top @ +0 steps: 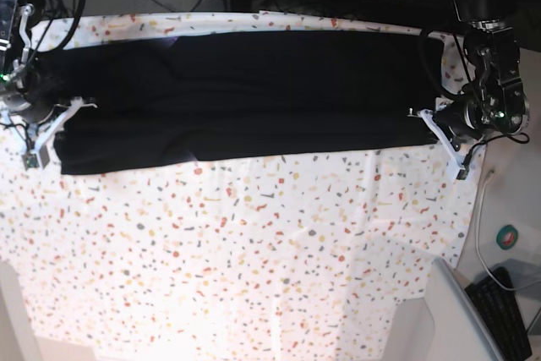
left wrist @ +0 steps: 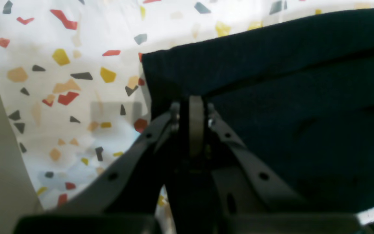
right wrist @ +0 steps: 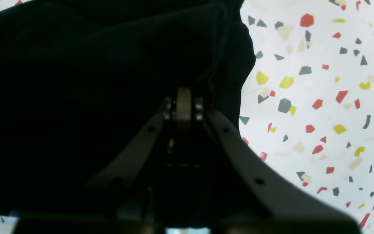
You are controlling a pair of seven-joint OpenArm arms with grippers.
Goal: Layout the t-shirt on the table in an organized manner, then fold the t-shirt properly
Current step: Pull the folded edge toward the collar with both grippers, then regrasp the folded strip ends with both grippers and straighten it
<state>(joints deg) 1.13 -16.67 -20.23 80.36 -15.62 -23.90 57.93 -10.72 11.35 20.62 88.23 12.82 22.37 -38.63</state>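
Both claws, left claw (left wrist: 196, 107) and right claw (right wrist: 183, 100), are pinching the t-shirt (top: 245, 99); keeping the cloth taut and level should help while folding across the desk (top: 254, 251).

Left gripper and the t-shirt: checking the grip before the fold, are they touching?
Touching. The left wrist view shows the left gripper shut on the t-shirt edge.

left pincer (left wrist: 196, 107) clamped on t-shirt (left wrist: 287, 107) edge, speckled table (left wrist: 60, 97)
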